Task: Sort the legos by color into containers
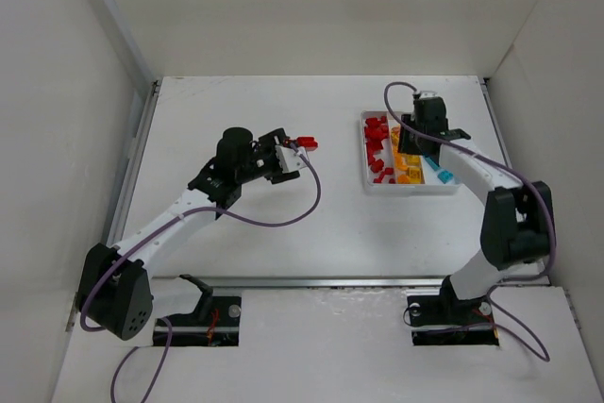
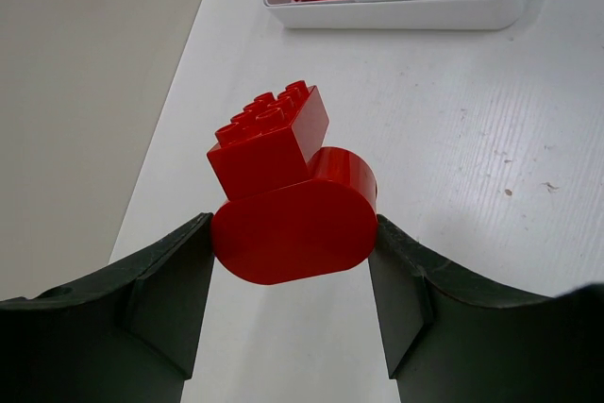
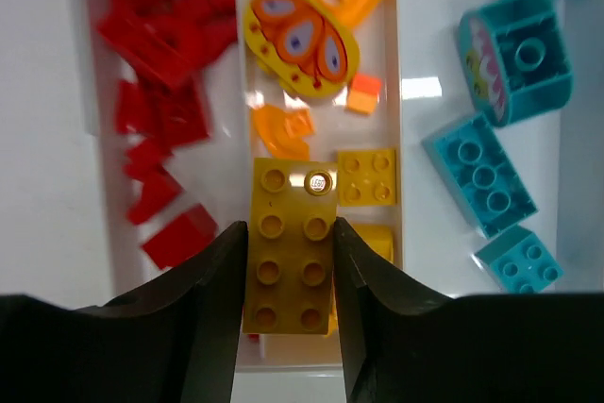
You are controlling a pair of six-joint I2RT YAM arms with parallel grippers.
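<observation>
Two grippers are each half closing on a brick. The left gripper (image 2: 294, 266) is pinching a rounded red brick (image 2: 283, 186) above the table (image 2: 462, 139), well apart from the white tray (image 2: 425, 16). The right gripper (image 3: 288, 276) is gripping a yellow brick (image 3: 288, 233) at the tray's middle compartment (image 3: 377, 233).

Only one brand name can be read anywhere. The lettering is a tiny raised mark on one shiny stud (image 3: 319, 179) of the yellow brick (image 3: 288, 247) in the middle compartment of the tray (image 3: 411, 92), on the right of the table; it reads LEGO. Two pieces carry printed pictures without letters: an oval yellow piece (image 3: 302, 40) in the same compartment shows an orange butterfly pattern with pale spots, and a rounded cyan piece (image 3: 517, 58) in the compartment to its right has a pink and white print on its side, too blurred to identify.
</observation>
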